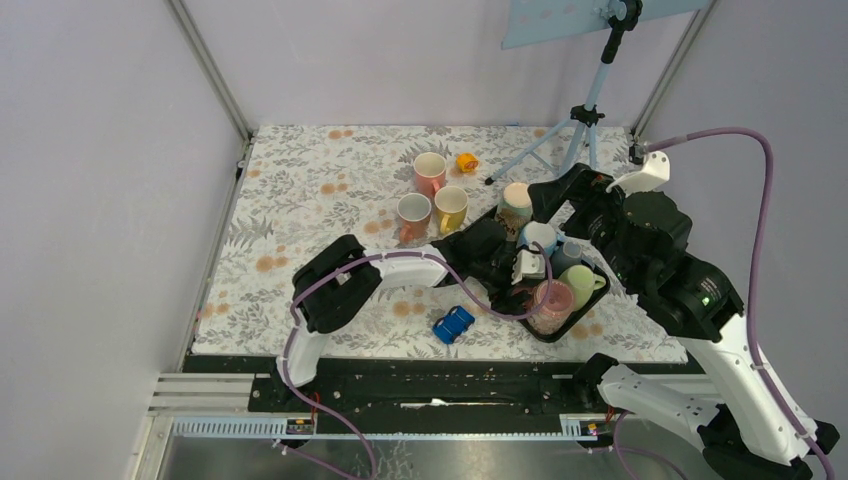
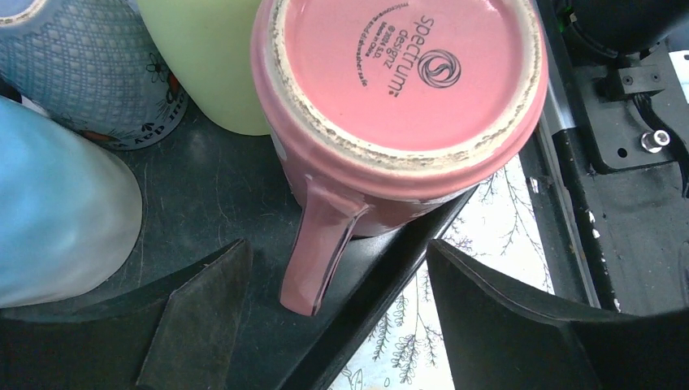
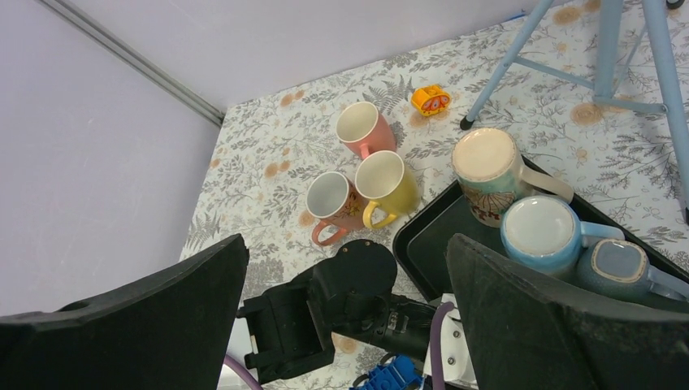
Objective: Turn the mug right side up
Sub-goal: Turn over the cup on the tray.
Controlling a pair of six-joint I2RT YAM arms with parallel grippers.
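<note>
Left wrist view: pink mug (image 2: 398, 89), base up, at near corner of black tray (image 2: 211, 195). Left gripper (image 2: 335, 268): jaws wide, straddling handle (image 2: 317, 252), apparently clear of it, nothing held. Right gripper (image 3: 345, 244): fully spread, empty. Advice: centre on handle, close squarely, lift clear of green mug (image 2: 211, 65) before rotating.

Floral table (image 1: 300, 200); black tray (image 3: 429, 242), three mugs (image 1: 432, 172)
</note>
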